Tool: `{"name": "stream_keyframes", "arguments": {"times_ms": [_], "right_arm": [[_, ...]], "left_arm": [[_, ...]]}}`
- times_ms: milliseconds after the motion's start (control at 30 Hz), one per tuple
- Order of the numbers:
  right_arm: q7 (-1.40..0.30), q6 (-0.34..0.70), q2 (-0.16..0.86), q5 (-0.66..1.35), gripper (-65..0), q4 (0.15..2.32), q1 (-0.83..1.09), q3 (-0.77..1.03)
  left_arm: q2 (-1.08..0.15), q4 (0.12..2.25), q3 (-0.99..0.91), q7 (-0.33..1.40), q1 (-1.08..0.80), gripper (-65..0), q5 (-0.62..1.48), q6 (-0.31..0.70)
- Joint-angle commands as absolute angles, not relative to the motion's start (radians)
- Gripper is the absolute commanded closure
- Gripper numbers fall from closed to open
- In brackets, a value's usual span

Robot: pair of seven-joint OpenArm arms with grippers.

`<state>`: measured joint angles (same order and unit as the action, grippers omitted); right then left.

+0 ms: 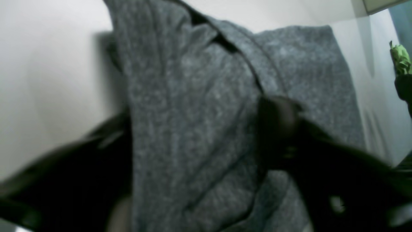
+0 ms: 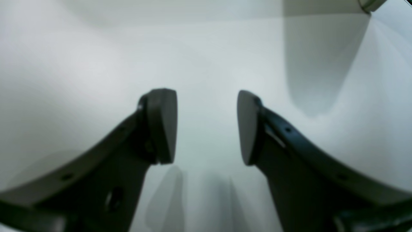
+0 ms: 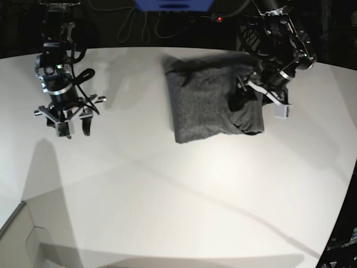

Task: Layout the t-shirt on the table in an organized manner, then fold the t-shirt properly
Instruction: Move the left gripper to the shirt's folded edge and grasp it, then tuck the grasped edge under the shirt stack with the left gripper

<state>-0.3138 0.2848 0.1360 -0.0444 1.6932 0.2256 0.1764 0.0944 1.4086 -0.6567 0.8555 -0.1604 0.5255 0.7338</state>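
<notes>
The dark charcoal-grey t-shirt (image 3: 203, 100) lies folded into a rough rectangle at the back middle of the white table (image 3: 167, 190). My left gripper (image 3: 244, 99) is over the shirt's right part. In the left wrist view its fingers (image 1: 276, 125) stand wide apart with a thick fold of the t-shirt (image 1: 193, 112) running between them; the left finger is partly hidden by cloth. The view is blurred. My right gripper (image 3: 71, 127) hangs open and empty over bare table at the far left; the right wrist view shows its gripper (image 2: 207, 125) with only white tabletop (image 2: 206, 48) between the pads.
A pale box corner (image 3: 22, 234) sits at the front left. The table's curved edge (image 3: 343, 212) runs down the right. A green object (image 1: 400, 59) shows at the right edge of the left wrist view. Cables and dark equipment stand behind the table.
</notes>
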Motion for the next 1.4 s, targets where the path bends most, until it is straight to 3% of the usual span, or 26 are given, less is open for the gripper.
{"name": "stream_keyframes", "arguments": {"times_ms": [0,167,233,467,667,867,1000,1233,1367], "right_arm": [[-0.286,0.286,0.147,-0.038,-30.6,1.715,0.217,0.180],[-0.286,0.286,0.147,-0.038,-30.6,1.715,0.217,0.180],[-0.286,0.286,0.148,-0.039,-30.6,1.715,0.213,0.180],[-0.283,0.286,0.163,-0.038,-30.6,1.715,0.203,0.248],[-0.285,0.288,0.162,-0.038,-30.6,1.716,0.193,0.320],[-0.285,0.288,0.160,-0.038,-30.6,1.716,0.180,0.372],[-0.286,0.288,0.159,-0.038,-30.6,1.716,0.179,0.404],[-0.286,0.288,0.160,-0.038,-30.6,1.716,0.186,0.493],[-0.286,0.288,0.160,-0.039,-30.6,1.716,0.189,0.549]], "left_arm": [[0.101,1.383,-0.653,0.984,-0.183,-34.1,0.421,0.698],[0.099,1.354,-0.653,0.984,-0.174,-6.1,0.421,0.698],[0.097,1.345,-0.645,0.984,-0.153,0.0,0.417,0.698],[0.002,1.325,-0.552,0.986,-0.087,0.0,0.409,0.698],[-0.163,1.323,-0.260,0.975,0.027,0.0,0.409,0.698],[-0.263,1.230,0.082,0.974,0.272,0.0,0.409,0.698],[-0.255,1.110,0.289,0.949,0.450,0.0,0.409,0.698],[-0.180,0.957,0.657,0.562,0.631,0.0,0.409,0.698],[-0.099,0.828,0.842,0.479,0.722,0.0,0.409,0.698]]}}
